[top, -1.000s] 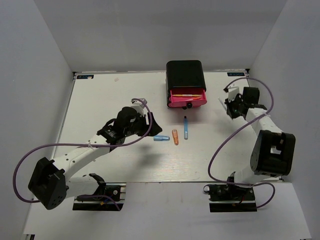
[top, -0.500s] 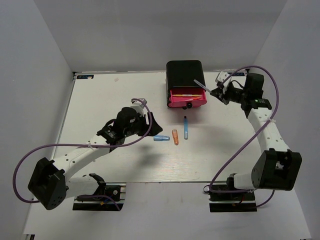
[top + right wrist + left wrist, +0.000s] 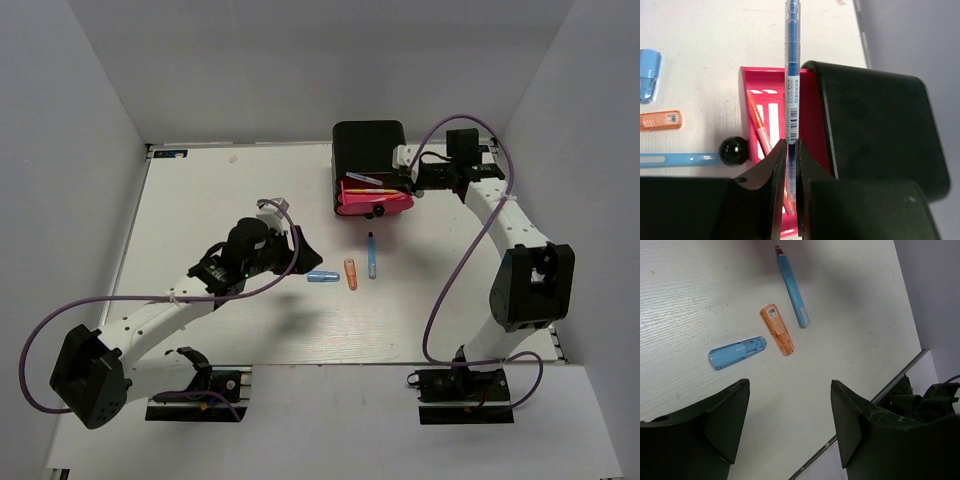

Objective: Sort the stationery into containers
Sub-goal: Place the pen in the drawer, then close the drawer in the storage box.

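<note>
Right gripper (image 3: 788,146): grey-blue stick (image 3: 792,75) straight ahead

Bright, even light comes from above. A soft grey shadow lies on the table (image 3: 200,190) under the left arm (image 3: 165,308).

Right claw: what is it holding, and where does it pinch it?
The right claw pinches the thin grey-blue stick near one end, at the open pink drawer. The left claw is open, holding nothing.
</note>
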Motion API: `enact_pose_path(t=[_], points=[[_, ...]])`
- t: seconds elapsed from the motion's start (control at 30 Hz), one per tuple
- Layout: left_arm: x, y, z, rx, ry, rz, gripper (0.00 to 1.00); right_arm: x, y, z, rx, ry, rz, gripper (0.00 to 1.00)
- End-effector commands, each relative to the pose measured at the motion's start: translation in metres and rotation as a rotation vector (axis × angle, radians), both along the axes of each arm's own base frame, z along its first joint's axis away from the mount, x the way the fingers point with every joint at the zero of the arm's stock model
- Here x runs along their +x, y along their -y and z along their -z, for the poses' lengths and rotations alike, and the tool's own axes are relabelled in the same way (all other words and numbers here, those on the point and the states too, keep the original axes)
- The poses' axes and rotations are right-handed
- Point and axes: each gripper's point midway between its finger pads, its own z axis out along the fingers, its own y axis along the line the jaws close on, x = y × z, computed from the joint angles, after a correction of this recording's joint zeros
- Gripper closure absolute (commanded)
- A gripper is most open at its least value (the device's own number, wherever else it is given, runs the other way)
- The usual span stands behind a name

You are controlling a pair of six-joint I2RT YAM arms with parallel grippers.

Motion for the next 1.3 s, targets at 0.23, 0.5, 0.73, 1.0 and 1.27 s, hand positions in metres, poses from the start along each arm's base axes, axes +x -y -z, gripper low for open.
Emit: enact_pose_path(t=[0.23,0.5,0.73,1.0,1.27], points=[[-0.003,-0.005,-0.012,-0.015,0.028,-0.016,0.24,0.005,-0.007,0.011,-0.044,-0.011,-0.019,0.75],[0.001,-0.002,-0.008,-0.008,0.019,-0.016,0.24,0.004,-0.004,-0.018,0.014,0.016,0.033,0.55],[0.001,-0.002,-0.005,-0.002,0.025,-0.012,0.24,-0.048,-0.014,-0.039,0.095,-0.005,-0.066,1.00],[0.001,-0.002,-0.003,-0.002,0.026,-0.012,0.24,-0.099,-0.009,0.015,-0.043,-0.170,-0.158,1.00],[0.001,-0.002,-0.003,-0.002,0.026,-0.012,0.24,-0.073,0.009,0.058,-0.183,-0.179,0.031,1.00]])
